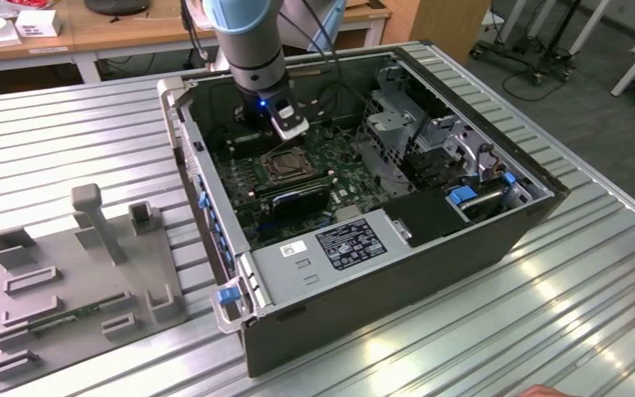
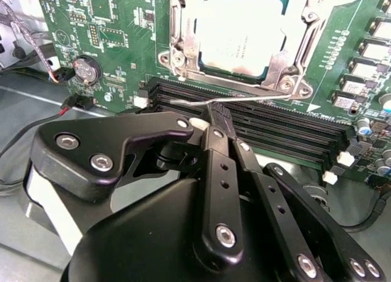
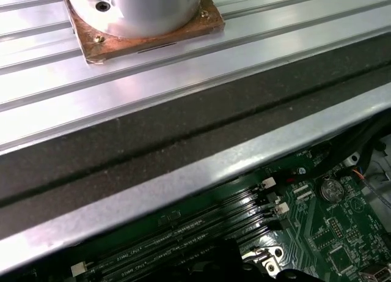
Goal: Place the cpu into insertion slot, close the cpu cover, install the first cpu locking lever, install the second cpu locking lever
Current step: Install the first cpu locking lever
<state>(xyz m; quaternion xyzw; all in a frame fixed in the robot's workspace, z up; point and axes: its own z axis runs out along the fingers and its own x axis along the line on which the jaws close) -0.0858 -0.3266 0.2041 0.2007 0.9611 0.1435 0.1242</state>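
Currently, at the exterior view's left, one grey holder tray (image 1: 75, 306) is lying on the ribbed metal table (image 1: 53, 149), well apart from the work. Toward the middle, one open computer case (image 1: 406, 298) is lying on its side with its green motherboard (image 1: 346, 157) facing up. One arm (image 1: 245, 41) is reaching down into the case, and its gripper (image 1: 288, 128) is hanging just beside the insertion slot (image 1: 272, 167).

In the second wrist view, the gripper (image 2: 212, 115) is showing its jaws drawn together into a single narrow tip. That tip is touching one thin silvery locking lever (image 2: 256, 99). Whether the rod is pinched between the jaws or only pressed by them cannot be told.

The cpu (image 2: 241, 31) is already sitting in the socket, and the cpu cover (image 2: 314, 22) is lying down around it, with the chip showing through the cut-out.

The deciding relation is this: the lever's long axis is running at a slant to the memory slots (image 2: 287, 126), with the free end reaching out over them. The socket is lying just beyond the lever from the gripper body.

Count: one cpu, one socket, one cover, one lever plainly distinguishable, and what reads as four memory slots.
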